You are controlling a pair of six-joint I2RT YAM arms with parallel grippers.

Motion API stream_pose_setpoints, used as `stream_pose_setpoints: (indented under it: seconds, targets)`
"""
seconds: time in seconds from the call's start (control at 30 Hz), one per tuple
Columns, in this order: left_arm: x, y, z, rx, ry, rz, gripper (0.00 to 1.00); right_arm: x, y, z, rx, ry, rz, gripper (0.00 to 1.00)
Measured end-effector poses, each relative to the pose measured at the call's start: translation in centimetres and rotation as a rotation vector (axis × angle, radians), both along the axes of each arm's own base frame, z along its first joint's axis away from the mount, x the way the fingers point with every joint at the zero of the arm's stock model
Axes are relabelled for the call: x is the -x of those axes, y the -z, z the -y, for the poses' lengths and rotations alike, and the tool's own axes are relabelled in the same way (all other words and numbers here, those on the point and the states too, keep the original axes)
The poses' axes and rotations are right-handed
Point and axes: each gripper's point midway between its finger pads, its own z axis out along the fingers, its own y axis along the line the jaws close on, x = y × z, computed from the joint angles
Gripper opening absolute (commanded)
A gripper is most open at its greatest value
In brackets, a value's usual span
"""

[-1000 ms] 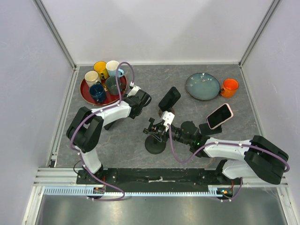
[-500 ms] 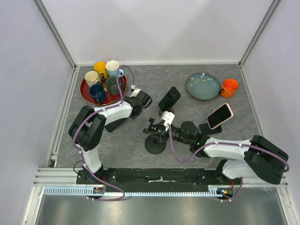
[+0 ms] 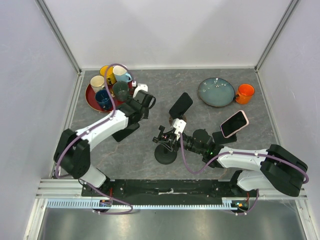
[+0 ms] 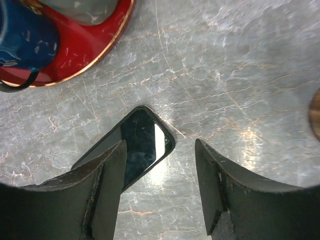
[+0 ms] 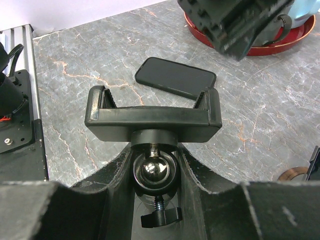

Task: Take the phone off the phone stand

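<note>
The phone (image 3: 124,132) lies flat on the table (image 3: 165,85), left of centre in the overhead view and partly under the left arm, clear of its holder. The phone stand (image 5: 152,117) sits just beside it toward the middle of the frame, its clamp cradle empty. The right end effector (image 5: 156,172) is pinched around the stand's neck at the ball joint, below the cradle, most likely to keep the base from shifting or tipping. The left end effector (image 4: 159,146) hangs over one end of the phone with its fingers (image 4: 107,175) spread wide and nothing between them. With the phone down and ungripped, the task looks essentially done.

Farther out, a red tray (image 3: 90,102) of mugs sits at upper left. A blue-grey plate (image 3: 216,91) and an orange mug (image 3: 245,93) sit at upper right. Two other phones stand propped on holders of their own, a dark one (image 3: 181,104) at centre and a pink one (image 3: 234,123) at right. The table is grey marbled stone with pale veins, glossy enough to throw back the light. Plain white panels in an aluminium frame close off three sides.
</note>
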Motion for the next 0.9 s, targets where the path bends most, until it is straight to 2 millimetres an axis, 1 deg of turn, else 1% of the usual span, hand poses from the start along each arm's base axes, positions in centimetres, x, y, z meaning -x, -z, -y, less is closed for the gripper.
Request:
stream_pose_setpoints:
  seconds: [0.07,0.1,0.27,0.33,0.4,0.43,0.47,0.63,0.73,0.9]
  targets:
    - [0.2,-1.6,0.1,0.040,0.004,0.035,0.64,0.0,0.0,0.0,0.001,0.000,0.000,0.05]
    - [0.4,-2.6,0.1,0.065,0.006,0.061,0.65,0.0,0.0,0.0,0.001,0.000,0.000,0.03]
    - [1.6,-8.6,-0.8,0.178,0.003,0.210,0.66,0.0,0.0,0.0,0.002,0.000,-0.002,0.00]
    - [2.5,-11.1,-1.4,0.226,0.004,0.279,0.68,-0.1,0.0,-0.1,0.005,-0.001,-0.004,0.00]
    - [3.4,-13.1,-2.1,0.269,0.005,0.341,0.78,-0.1,-0.1,-0.3,0.007,-0.004,-0.007,0.00]
    - [3.9,-13.8,-2.4,0.287,0.007,0.366,0.83,-0.2,-0.1,-0.5,0.009,-0.005,-0.008,0.00]
    - [4.4,-14.4,-2.7,0.305,0.014,0.387,0.93,-0.2,-0.1,-0.6,0.010,-0.009,-0.010,0.00]
    - [7.1,-16.7,-3.7,0.388,0.058,0.478,0.95,-0.4,-0.2,-1.3,0.020,-0.025,-0.022,0.00]
    - [8.2,-18.2,-4.2,0.421,0.082,0.529,0.95,-0.6,-0.3,-1.9,0.026,-0.030,-0.033,0.00]
    - [9.5,-19.6,-5.0,0.442,0.116,0.594,0.95,-1.2,-0.4,-3.2,0.041,-0.035,-0.043,0.00]
